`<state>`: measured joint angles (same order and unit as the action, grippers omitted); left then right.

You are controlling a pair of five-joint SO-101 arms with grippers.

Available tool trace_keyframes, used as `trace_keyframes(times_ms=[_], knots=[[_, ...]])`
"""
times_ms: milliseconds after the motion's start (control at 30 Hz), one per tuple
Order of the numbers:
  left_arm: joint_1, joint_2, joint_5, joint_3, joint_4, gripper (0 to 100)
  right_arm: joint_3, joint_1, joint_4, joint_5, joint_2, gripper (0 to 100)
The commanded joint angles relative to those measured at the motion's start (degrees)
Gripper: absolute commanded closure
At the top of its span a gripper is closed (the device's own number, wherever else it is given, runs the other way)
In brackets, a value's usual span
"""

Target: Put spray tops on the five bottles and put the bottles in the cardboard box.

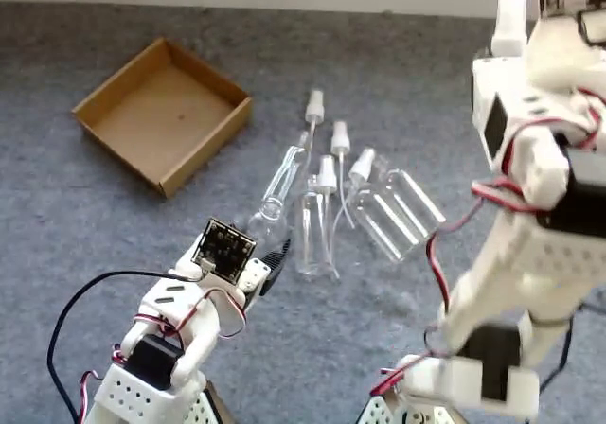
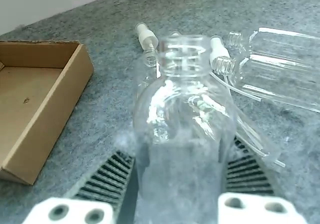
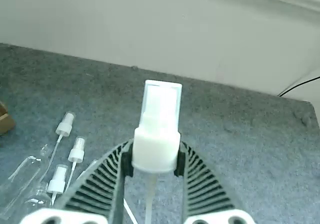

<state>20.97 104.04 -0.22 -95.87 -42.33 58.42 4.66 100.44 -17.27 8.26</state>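
Grey carpet covers the bench (image 1: 426, 93), and a shallow cardboard box (image 1: 161, 116) sits open side up toward its far left, well apart from the glassware. I count five clear bottles in all. One, the gripped bottle (image 2: 182, 99), is pinched by its body in my left claw (image 2: 179, 154), a finger pressed against each side. Its open neck carries no top and points away from my wrist toward the others. The four loose bottles (image 1: 313, 230) lie on their sides in a cluster at the middle of the bench: a slim one nearest the box, one beside it, and two wider ones side by side on the right. I also count five spray tops. The four loose spray tops (image 1: 339, 140) lie among the bottle necks on the far side of that cluster, their thin tubes trailing toward the bottles. The fifth, the gripped spray top (image 3: 160, 129), is clamped at its white collar in my right claw (image 3: 152, 156). It is held up above the bench on the right, nozzle head uppermost and tube hanging down between the fingers.
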Motion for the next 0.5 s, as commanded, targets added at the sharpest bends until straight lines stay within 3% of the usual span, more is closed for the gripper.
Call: trace_keyframes(times_ms=[0, 133, 467], knots=[[1.10, 0.48, 0.35, -1.27, 0.09, 93, -6.46, 0.40, 0.84, 0.70, 11.30, 98.6], [2.42, 0.57, 0.44, -1.27, 0.18, 93, -7.96, -4.00, 0.84, 0.70, 18.33, 98.6], [15.78, 0.40, 0.35, -1.27, -3.25, 93, -29.85, -17.89, -2.59, 0.70, 30.81, 98.6]])
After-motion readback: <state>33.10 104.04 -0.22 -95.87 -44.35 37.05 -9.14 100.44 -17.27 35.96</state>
